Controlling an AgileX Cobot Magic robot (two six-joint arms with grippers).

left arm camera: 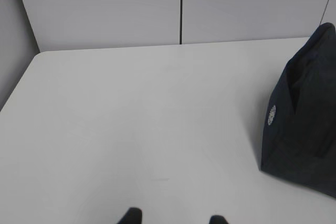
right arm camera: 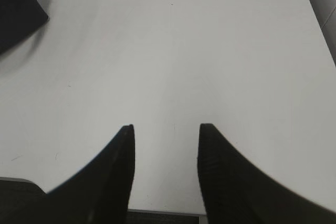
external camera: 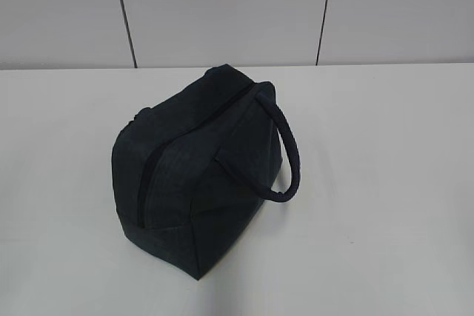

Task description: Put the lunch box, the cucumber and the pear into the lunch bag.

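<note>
boxy dark fabric lunch bag (external camera: 194, 175) on smooth white table (external camera: 385, 183)

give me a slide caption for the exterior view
Zipped dark navy lunch bag alone on the white table, its looped handle hanging toward the right.

Right gripper (right arm camera: 165, 129) fingers spread apart, holding nothing. Left gripper (left arm camera: 174, 219) only fingertips visible, also apart, empty.

Black tapered claw fingers (right arm camera: 118, 177)
</note>
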